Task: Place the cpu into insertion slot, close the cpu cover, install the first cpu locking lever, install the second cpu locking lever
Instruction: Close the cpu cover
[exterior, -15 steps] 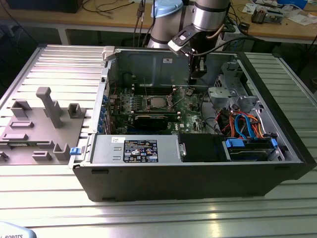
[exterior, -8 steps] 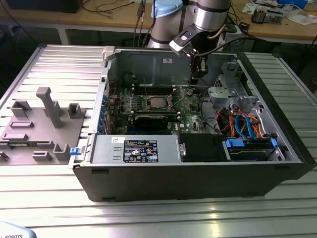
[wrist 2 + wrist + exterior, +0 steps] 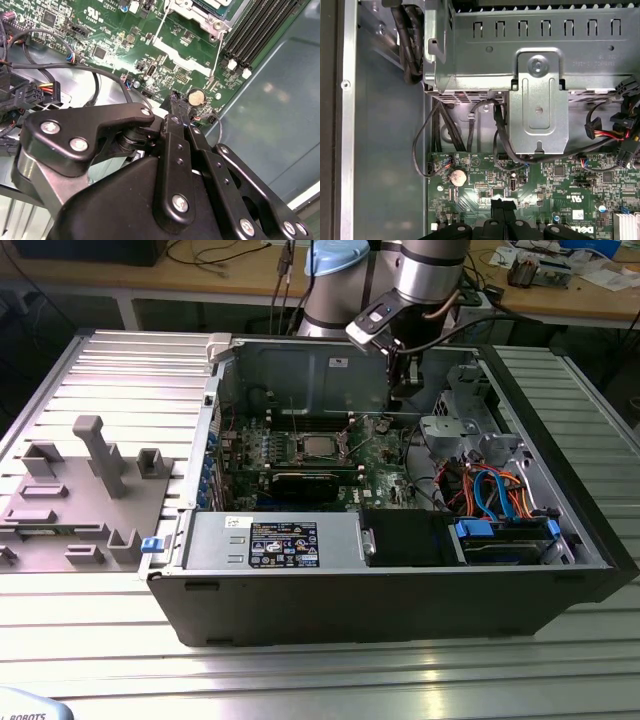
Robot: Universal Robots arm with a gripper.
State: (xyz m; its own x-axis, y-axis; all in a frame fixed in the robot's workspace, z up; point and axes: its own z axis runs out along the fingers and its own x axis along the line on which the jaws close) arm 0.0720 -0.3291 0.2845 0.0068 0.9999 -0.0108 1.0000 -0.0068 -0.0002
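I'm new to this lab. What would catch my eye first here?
An open computer case lies on the slotted metal table, its green circuit board exposed with the silver cpu near its middle. The arm reaches into the case to the exterior view's right of the cpu; in both wrist views its black gripper hangs shut above the board near a coin battery.

1. Big black computer case (image 3: 400, 610), lid off, lying on a ribbed metal table (image 3: 300, 680).
2. Green board (image 3: 385, 472) flat inside the case.
3. Round silver coin battery (image 3: 458, 175) on the green board, near its edge.
4. Long black memory slots (image 3: 260, 30), side by side on the board.
5. Silver box (image 3: 270, 540) with a dark sticker, at the near wall of the case.
6. Blue flat cables (image 3: 500, 490) inside the case, at the exterior view's right.
7. Grey plastic holder (image 3: 90, 490) with upright posts, on the table at the exterior view's left of the case.
8. Silver metal bracket (image 3: 538, 110), with thin black wires (image 3: 414, 150) looping down beside it to the board.
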